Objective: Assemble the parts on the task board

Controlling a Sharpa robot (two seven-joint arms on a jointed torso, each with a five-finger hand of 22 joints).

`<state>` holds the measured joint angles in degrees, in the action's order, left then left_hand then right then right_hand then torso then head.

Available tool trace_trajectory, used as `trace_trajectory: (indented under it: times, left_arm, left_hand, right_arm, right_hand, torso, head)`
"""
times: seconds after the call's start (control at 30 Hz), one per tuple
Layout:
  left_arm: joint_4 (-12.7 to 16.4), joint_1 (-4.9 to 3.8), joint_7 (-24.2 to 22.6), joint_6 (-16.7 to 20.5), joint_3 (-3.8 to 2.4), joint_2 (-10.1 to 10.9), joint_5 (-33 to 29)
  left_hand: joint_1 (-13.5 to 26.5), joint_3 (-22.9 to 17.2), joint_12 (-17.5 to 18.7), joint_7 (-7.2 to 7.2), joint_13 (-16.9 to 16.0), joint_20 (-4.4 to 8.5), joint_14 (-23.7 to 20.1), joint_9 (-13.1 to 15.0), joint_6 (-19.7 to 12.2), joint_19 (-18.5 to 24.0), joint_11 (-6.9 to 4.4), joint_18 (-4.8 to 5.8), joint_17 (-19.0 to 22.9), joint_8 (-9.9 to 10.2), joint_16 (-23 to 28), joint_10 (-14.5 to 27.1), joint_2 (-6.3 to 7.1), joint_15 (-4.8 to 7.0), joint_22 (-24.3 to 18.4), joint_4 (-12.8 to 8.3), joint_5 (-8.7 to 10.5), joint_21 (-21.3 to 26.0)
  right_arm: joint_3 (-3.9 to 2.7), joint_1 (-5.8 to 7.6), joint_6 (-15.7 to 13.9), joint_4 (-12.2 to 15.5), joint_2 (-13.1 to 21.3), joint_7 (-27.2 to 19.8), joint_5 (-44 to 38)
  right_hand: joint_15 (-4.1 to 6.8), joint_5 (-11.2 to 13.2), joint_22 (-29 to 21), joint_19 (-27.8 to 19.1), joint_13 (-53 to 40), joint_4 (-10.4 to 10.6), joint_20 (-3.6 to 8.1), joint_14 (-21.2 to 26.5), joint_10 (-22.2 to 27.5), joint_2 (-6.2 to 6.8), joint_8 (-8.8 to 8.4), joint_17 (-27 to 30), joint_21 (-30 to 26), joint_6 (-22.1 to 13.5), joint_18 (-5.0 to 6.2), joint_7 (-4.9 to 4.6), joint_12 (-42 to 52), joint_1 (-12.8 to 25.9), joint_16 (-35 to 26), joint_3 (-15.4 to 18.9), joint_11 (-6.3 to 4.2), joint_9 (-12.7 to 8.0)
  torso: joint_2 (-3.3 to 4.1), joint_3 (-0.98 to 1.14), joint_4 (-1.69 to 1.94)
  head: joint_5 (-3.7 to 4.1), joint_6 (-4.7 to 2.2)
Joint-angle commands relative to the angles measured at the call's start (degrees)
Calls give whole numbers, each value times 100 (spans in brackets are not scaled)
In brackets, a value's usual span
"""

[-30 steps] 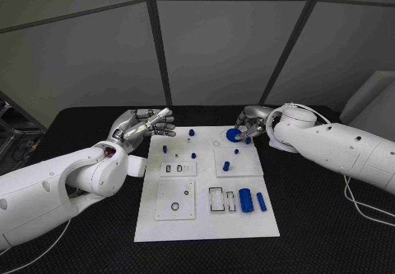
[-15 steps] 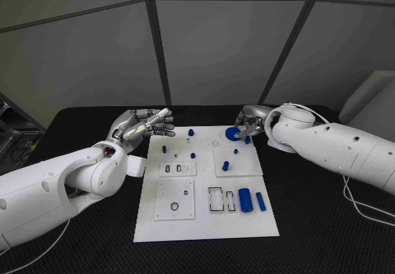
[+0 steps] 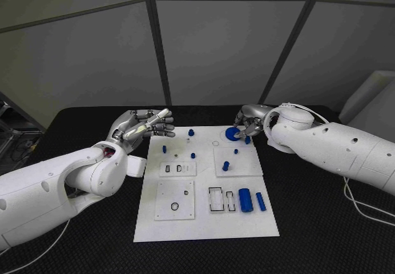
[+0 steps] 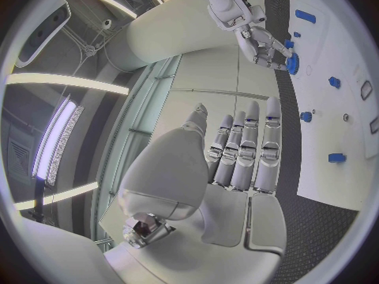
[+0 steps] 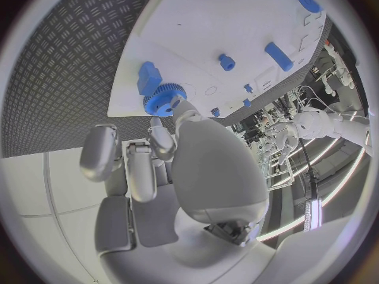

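Two hands: both are shiny silver metal on smooth white arms, one at each far corner of the task board.
Left hand (image 3: 146, 127): it holds nothing. Its fingers (image 4: 251, 146) are long, straight and spread a little, and it floats just past the board's far left corner.
Right hand (image 3: 249, 124): its fingertips (image 5: 180, 110) pinch the blue gear at the board's far right corner.
Blue gear (image 3: 234, 135): round and flat, with small teeth all around its rim. It sits low at the board, but whether it touches the board cannot be told.
Task board (image 3: 206, 225): a flat, smooth white plate with four square corners. It lies in the middle of the desk.
Desk (image 3: 329, 228): black, with a rough, bumpy top.
Small pegs (image 3: 193, 154): short blue round pieces that stand upright on the far half of the board, well apart from each other.
Big cylinder (image 3: 245, 200): a thick blue roll that lies on its side near the board's right edge.
Thin bar (image 3: 261, 201): a slim blue stick that lies just beside the big cylinder.
Cut-outs (image 3: 216, 200): dark slots and rings in the board, some long with straight sides and some oval.
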<state>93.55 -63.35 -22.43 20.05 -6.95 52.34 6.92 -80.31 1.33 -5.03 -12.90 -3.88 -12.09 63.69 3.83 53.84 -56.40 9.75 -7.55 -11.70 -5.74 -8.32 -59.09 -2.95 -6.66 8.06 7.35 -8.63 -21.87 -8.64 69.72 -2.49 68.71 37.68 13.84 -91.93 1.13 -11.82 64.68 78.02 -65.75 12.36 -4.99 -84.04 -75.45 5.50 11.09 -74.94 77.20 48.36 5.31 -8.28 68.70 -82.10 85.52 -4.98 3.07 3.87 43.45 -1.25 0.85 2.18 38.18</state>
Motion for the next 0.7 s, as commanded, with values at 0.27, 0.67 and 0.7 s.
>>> trace_trajectory:
  times: [0.27, 0.67, 0.7]
  left_arm:
    - [1, -9, 34, -92, -5, 1, 5]
    - [-4, -9, 42, -97, -5, -4, 5]
    - [-4, -9, 43, -97, -5, -4, 5]
  left_hand:
    - [15, -27, 35, -40, 6, -33, -20, -10, -25, 14, 26, -285, -6, 45, 22, 28, -44, -10, -8, 3, 13, 40]
    - [15, -27, 35, -40, 6, -33, -20, -10, -25, 14, 26, -285, -6, 45, 22, 28, -44, -10, -8, 3, 13, 40]
    - [15, -27, 35, -40, 6, -33, -20, -10, -25, 14, 26, -285, -6, 45, 22, 28, -44, -10, -8, 3, 13, 40]
  right_arm:
    - [-1, 8, 209, -30, -28, -5, -117]
    - [-1, 7, 180, -102, -85, -86, -21]
    - [-1, 7, 171, -105, -87, -91, -17]
  right_hand:
    - [-9, 3, 5, 15, -8, -15, -20, -428, 15, 1, -17, -707, 18, -28, -42, 4, -5, -15, 35, 10, 16, -1]
    - [18, -100, 42, 29, -101, -21, -3, -426, -57, -185, 55, -707, 38, 221, -46, 41, 73, -29, 31, -76, -15, 31]
    - [24, -102, 51, 33, -113, -24, 1, -426, -66, -204, 61, -709, 43, 253, -48, 48, 83, -32, 31, -88, -21, 32]
  torso:
    - [3, 4, 3]
    - [0, 2, 0]
    - [1, 2, 0]
  head:
    - [6, 16]
    - [-3, 25]
    - [-3, 25]
